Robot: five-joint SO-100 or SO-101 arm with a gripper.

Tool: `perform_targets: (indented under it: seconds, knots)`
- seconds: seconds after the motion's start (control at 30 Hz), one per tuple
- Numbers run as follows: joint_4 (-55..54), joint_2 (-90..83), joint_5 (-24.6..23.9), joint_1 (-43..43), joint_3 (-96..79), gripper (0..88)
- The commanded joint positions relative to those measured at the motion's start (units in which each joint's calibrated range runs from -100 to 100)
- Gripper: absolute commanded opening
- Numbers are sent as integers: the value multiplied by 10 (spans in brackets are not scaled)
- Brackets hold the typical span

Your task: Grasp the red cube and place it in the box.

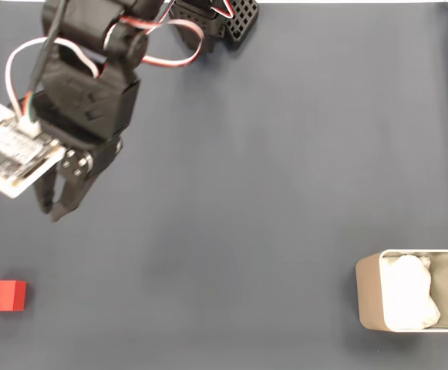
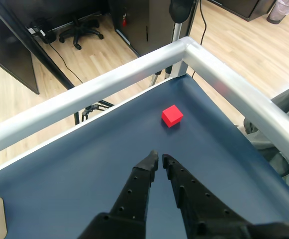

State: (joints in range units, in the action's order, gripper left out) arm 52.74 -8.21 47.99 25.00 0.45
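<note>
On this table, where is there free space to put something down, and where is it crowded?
In the fixed view, the wide dark surface between the red cube at lower left and the box at lower right is bare, as is the upper right area. The upper left is crowded by the arm, its cables and the gripper.

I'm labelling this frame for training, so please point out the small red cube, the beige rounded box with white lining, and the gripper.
small red cube (image 1: 4, 296), fixed view, middle of its top face.
beige rounded box (image 1: 368, 293), fixed view, its left wall.
gripper (image 2: 159, 159), wrist view, midway between the nearly closed black fingertips.
</note>
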Motion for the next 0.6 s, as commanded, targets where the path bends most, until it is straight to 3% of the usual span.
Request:
perform_targets:
  seconds: [0.0,0.2,0.57]
  knots:
    - [3,34,3,14,72,12]
    - [5,107,9,29,131,55]
    - [18,250,13,59,284,257]
